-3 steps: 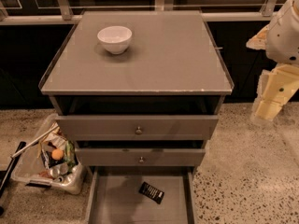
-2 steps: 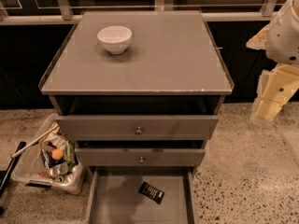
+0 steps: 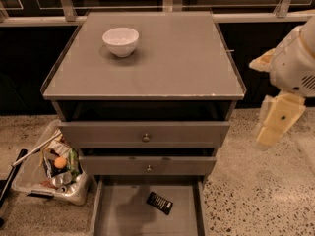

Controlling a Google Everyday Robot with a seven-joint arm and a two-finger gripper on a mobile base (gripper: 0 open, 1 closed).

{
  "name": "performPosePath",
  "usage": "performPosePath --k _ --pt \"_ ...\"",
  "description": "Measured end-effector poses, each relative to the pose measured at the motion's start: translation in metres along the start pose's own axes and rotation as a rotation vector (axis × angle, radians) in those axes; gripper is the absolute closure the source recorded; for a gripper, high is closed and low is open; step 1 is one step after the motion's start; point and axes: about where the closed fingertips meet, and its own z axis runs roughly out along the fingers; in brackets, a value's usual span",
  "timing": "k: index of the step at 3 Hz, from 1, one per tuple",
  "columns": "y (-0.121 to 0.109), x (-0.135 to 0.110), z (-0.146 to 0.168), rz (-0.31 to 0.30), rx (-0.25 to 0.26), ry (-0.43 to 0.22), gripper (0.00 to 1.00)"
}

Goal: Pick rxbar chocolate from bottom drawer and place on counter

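In open bottom drawer (image 3: 123,215), right of middle: rxbar chocolate (image 3: 159,202) — small flat black wrapper, pale lettering, lying askew on grey floor. Pincer (image 3: 276,123) hangs right of counter (image 3: 177,58), well apart from bar — fully open.

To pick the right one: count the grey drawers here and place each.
3. Upper grey knobbed drawer under the flat grey counter; middle grey knobbed drawer below it; bottom shallow grey drawer pulled out. The cream gripper hangs to their right.
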Motion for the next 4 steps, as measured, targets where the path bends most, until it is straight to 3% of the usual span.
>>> performPosePath --k 2,3,4 --pt "0.037 0.002 0.057 -0.013 0.012 -0.169 0.0" --pt "0.043 0.001 0.082 -0.015 0.033 -0.26 0.0" --pt "0.043 0.001 0.082 -0.015 0.033 -0.26 0.0"
